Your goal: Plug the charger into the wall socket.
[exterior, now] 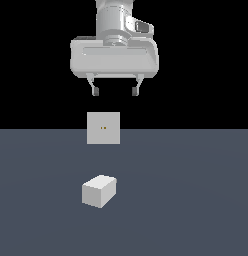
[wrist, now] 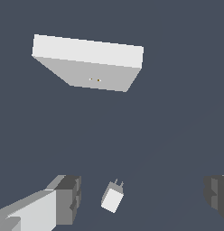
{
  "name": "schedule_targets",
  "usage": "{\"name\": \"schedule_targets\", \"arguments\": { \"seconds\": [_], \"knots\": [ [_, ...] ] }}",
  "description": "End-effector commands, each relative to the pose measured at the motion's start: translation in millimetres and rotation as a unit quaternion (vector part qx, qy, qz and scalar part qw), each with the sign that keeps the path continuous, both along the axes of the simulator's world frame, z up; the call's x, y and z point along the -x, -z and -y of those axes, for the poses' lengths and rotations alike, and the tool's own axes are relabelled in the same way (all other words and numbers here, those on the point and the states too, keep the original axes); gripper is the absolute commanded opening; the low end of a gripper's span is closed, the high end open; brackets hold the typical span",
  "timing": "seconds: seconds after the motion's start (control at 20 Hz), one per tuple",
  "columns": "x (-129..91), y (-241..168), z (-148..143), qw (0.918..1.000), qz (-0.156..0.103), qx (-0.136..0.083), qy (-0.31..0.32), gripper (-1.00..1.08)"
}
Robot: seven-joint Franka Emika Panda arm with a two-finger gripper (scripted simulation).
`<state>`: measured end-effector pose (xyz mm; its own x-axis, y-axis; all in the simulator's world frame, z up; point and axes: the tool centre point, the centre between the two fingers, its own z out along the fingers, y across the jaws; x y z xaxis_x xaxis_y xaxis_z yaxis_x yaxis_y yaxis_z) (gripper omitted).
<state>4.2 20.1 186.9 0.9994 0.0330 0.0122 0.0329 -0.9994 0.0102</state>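
Hovering high over the floor, my gripper hangs with fingers spread wide, pinching nothing. Item one: the charger, lying loose on the floor, untouched; the wrist view shows its two prongs. Item two: the wall socket, upright, at twelve o'clock from the charger and apart from it. Step in hand, as I judge it: the approach before grasping. Next move calls for descending astride the charger and matching its slight turn.

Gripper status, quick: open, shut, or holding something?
Gripper: open and empty, high above the small off-white box-shaped charger lying on the floor.
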Motion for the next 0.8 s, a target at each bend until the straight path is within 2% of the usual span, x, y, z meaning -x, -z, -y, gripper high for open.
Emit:
{"name": "schedule_targets", "arguments": {
  "seconds": [0.0,0.4,0.75],
  "knots": [
    [0.0,0.0,0.0,1.0000,0.000,0.000,0.000,1.00],
    [9.7,9.4,1.3,0.9998,0.000,0.000,0.018,1.00],
    [35.5,34.6,3.1,0.9978,0.000,-0.001,0.066,1.00]
  ]
}}
